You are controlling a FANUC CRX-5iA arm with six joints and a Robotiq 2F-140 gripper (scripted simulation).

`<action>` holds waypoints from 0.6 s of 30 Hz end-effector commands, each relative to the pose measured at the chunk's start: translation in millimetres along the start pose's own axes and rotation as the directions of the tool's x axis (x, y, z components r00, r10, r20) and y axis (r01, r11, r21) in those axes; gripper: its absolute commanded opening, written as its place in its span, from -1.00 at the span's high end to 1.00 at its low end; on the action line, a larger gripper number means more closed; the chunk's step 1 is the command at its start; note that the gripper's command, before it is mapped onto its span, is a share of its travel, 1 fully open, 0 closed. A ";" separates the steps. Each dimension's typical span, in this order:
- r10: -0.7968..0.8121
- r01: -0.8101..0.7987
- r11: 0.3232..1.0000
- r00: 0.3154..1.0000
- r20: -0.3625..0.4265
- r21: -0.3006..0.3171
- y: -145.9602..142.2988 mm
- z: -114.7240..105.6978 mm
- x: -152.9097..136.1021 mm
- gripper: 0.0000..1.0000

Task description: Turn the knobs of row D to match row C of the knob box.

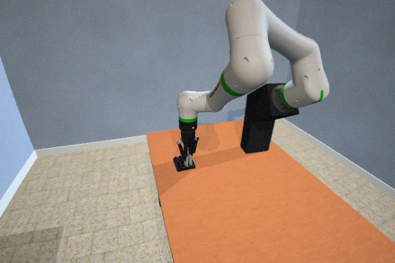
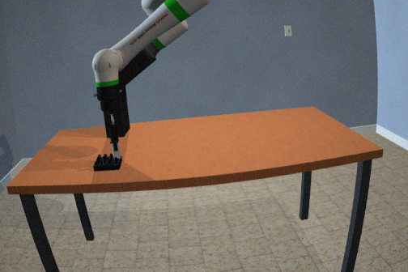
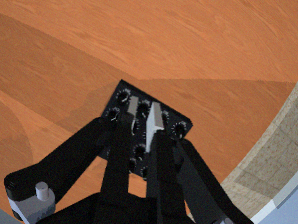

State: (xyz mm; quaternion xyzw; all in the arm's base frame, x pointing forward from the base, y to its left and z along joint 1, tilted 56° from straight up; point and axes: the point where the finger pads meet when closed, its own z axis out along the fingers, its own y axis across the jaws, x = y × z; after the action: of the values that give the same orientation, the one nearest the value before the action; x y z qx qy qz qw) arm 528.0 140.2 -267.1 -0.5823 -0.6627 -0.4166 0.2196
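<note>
While jaws straddle a knob, box stands on bench

Barely apart, the jaws [image 1: 189, 160] [image 2: 116, 152] flank one knob [image 3: 143, 108] of the knob box [image 1: 186, 168] [image 2: 108, 166] [image 3: 174, 116], near the bench's [image 1: 235, 202] [image 2: 243, 144] [image 3: 225, 50] edge; contact I cannot tell. The box looks light, likely to slide; pinch the stiff knob's sides, centred, and twist gently.

Two far, high room views; wrist close-up

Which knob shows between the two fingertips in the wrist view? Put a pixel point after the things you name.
The second knob [image 3: 143, 109] from the left along the box's [image 3: 175, 116] [image 2: 107, 167] [image 1: 186, 169] upper edge there; that row's other three show outside the gap.
</note>
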 end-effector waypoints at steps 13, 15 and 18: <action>0.000 0.000 1.000 1.000 0.000 0.000 0.0 -16.3 -0.2 0.77; 0.000 0.000 1.000 1.000 0.000 0.000 0.0 -22.2 -0.2 0.77; 0.000 0.000 1.000 1.000 0.000 0.000 0.0 -30.2 -0.2 0.77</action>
State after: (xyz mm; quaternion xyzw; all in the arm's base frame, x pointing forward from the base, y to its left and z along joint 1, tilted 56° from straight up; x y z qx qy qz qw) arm 523.9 123.0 -255.4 -0.5824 -0.6627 -0.4167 0.2192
